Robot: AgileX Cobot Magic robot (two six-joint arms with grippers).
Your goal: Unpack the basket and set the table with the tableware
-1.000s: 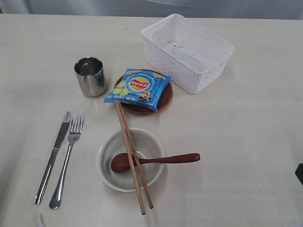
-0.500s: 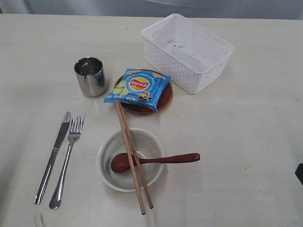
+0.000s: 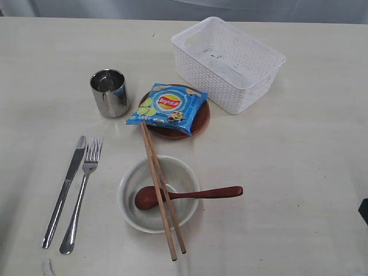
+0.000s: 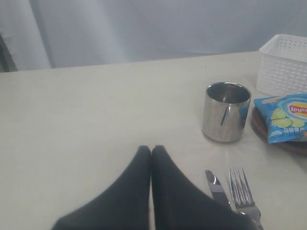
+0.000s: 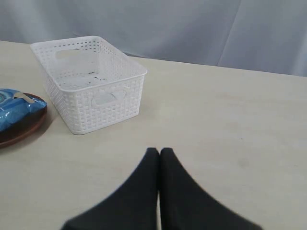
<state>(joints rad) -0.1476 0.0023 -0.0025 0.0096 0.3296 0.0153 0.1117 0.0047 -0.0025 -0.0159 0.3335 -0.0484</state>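
The white lattice basket (image 3: 229,62) stands empty at the back right of the table (image 3: 299,172). A steel cup (image 3: 109,92) is upright left of a brown plate (image 3: 200,123) that carries a blue chip bag (image 3: 168,107). Knife (image 3: 64,189) and fork (image 3: 81,193) lie side by side at the front left. A white bowl (image 3: 131,204) holds a wooden spoon (image 3: 190,195), and chopsticks (image 3: 162,190) lie across it. My left gripper (image 4: 151,149) is shut and empty near the knife (image 4: 214,183). My right gripper (image 5: 159,151) is shut and empty, apart from the basket (image 5: 88,81).
A dark bit of the right arm (image 3: 364,211) shows at the right edge of the exterior view. A grey curtain (image 5: 192,28) hangs behind the table's far edge.
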